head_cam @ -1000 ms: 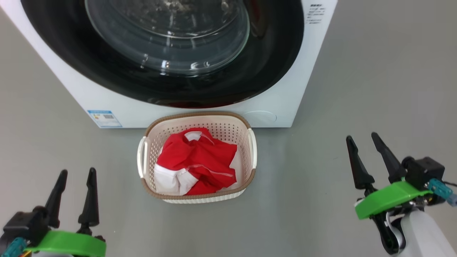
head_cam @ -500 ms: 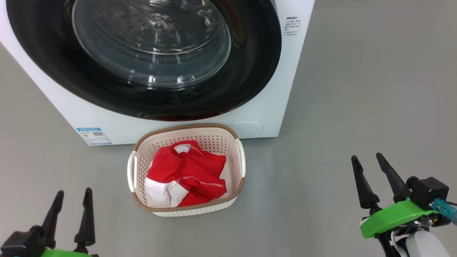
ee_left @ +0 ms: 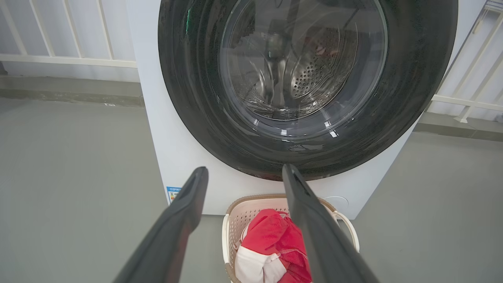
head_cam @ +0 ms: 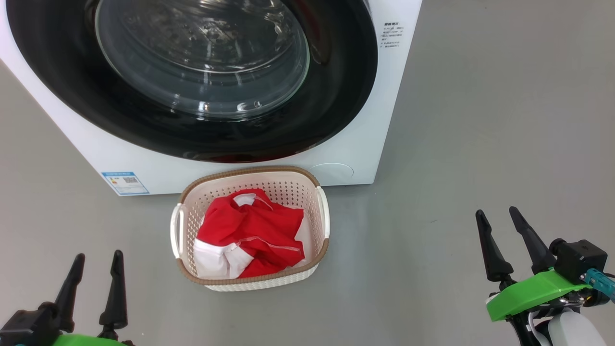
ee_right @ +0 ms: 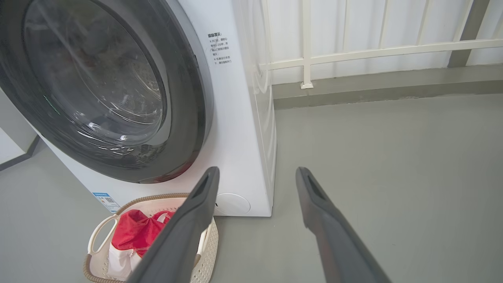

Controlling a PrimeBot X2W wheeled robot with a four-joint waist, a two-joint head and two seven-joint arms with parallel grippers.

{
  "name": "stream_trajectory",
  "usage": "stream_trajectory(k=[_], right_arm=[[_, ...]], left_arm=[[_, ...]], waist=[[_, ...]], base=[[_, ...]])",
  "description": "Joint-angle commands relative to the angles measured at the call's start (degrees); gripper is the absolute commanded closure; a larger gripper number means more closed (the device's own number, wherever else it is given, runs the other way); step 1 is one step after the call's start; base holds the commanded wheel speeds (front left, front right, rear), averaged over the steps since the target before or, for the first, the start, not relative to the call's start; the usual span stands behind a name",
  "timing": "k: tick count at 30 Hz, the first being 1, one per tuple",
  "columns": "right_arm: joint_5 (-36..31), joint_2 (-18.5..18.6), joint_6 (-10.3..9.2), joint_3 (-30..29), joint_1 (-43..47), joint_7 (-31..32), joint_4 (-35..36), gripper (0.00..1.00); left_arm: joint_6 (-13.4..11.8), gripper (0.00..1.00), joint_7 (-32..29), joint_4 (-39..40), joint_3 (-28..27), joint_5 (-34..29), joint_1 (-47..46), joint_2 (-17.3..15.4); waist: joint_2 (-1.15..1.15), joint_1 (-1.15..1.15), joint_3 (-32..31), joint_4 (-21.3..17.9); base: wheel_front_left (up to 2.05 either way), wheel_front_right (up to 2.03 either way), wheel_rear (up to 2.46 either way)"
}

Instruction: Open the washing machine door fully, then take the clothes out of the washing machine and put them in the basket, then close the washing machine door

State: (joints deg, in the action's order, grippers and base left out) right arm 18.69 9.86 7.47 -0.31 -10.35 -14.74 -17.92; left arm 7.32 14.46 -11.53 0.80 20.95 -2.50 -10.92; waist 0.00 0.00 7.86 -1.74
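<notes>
Door (head_cam: 202, 62) top out of frame

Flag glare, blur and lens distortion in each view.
Head view: sharp, even light, white glints on the washing machine door. Left wrist view: left gripper's fingers soft up close. Right wrist view: wide-angle bowing of the washing machine edge, streaky door reflections.

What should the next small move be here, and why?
Probably none beyond holding position: the washing machine door looks shut against the washing machine, the clothes lie in the basket, and the left gripper and right gripper stand open and empty, apart from both. A faint red patch behind the door's glass may be reflection.
</notes>
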Motion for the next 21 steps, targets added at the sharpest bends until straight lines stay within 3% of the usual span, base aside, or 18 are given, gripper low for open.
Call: stream_trajectory(k=[1, 10, 11, 17, 21], right_arm=[[0.34, 0.37, 0.02, 1.31, 0.04, -0.26, 1.57, 0.0], [0.27, 0.59, 0.02, 1.89, 0.16, -0.26, 1.57, 0.0], [0.03, -0.01, 0.0, 0.45, 0.0, 0.01, 0.05, 1.0], [-0.03, -1.98, 0.0, 0.77, 1.74, 0.09, -4.3, 1.0], [2.36, -2.14, 0.0, 0.57, 1.92, 0.75, -3.82, 1.0]], left_arm=[[0.17, 0.0, 0.54, 1.47, -2.0, 0.14, -0.66, -1.27], [0.17, 0.0, 0.54, 1.21, -1.51, 0.98, -0.31, -1.2], [0.0, 1.0, 0.0, 0.0, 0.43, 0.65, 0.0, 0.08], [-0.01, 1.0, -0.29, -4.0, 1.6, 0.61, 0.49, 3.3], [-0.01, 1.0, -0.86, -3.68, 1.41, 2.96, 0.51, 3.38]], waist=[[0.0, 0.0, 0.01, 0.01], [0.0, 0.0, -0.14, 0.12], [0.0, 0.0, -0.14, 0.11], [0.0, 0.0, -0.14, 0.11], [0.0, 0.04, -0.35, 0.15]], base=[[0.0, 0.0, 0.0], [0.0, 0.0, 0.0], [0.0, 0.0, 0.0], [0.0, 0.0, 0.0], [0.0, 0.0, 0.0]])
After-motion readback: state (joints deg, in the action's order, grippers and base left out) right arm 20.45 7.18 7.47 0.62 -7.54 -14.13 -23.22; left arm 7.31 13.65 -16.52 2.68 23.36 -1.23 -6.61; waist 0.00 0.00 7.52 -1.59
